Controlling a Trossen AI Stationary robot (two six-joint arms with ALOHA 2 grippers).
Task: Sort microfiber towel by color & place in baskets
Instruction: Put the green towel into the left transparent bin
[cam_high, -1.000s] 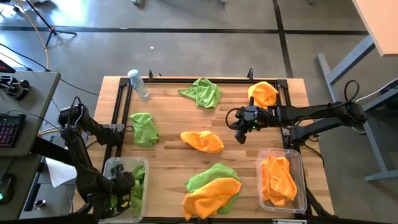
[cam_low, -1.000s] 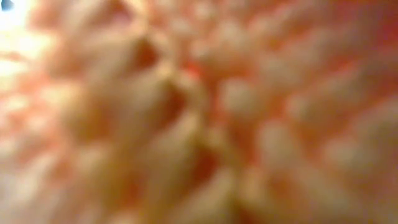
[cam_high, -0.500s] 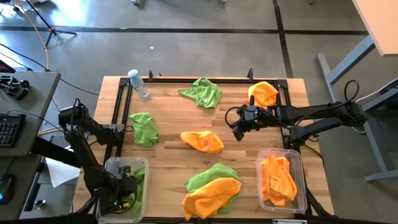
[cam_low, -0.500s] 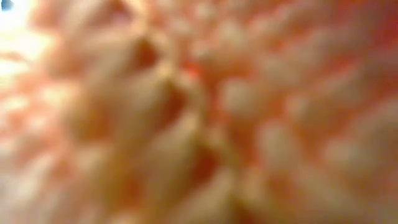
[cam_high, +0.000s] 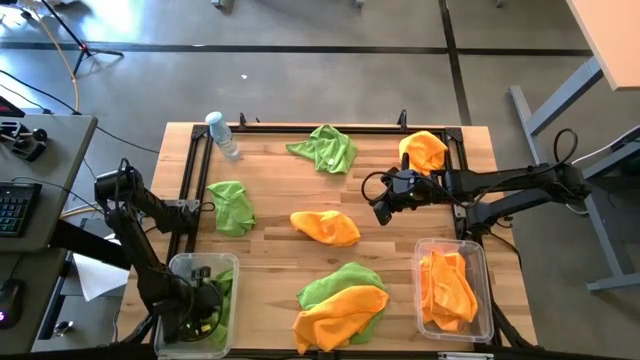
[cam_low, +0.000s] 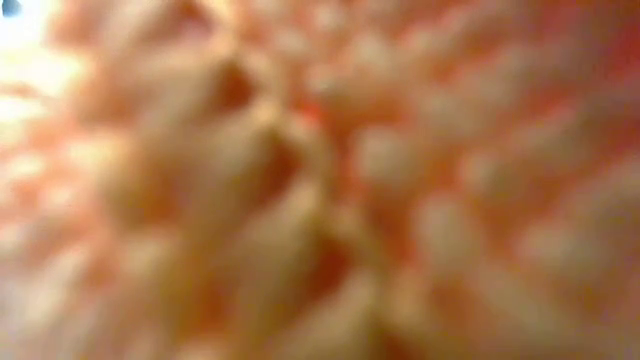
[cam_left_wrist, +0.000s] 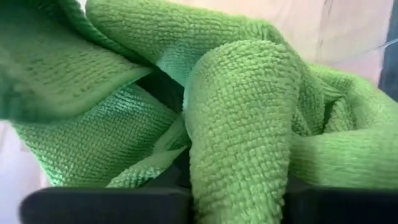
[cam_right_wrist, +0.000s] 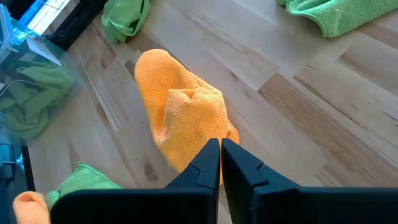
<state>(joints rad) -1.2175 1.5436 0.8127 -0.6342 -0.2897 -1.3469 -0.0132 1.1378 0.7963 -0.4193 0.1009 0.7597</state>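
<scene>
- Your left end effector (cam_high: 200, 300) sits inside the left basket (cam_high: 180, 268), green towel (cam_left_wrist: 242, 124) between its fingers; grip uncertain.
- Your right end effector (cam_right_wrist: 221, 149) hovers pinched shut, empty, above the middle orange towel (cam_right_wrist: 183, 112) on the table (cam_high: 270, 255).

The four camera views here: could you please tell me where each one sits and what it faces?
High view: above, straight down on the table; both arms show.
Low view: table height, filled by blurred orange fuzz; no arm shows.
Left wrist view: inside the left basket, facing a green towel; dark tool parts at the edge.
Right wrist view: over mid-table, facing the orange towel; right tool shut.
Shared: that orange towel also shows from above.
</scene>
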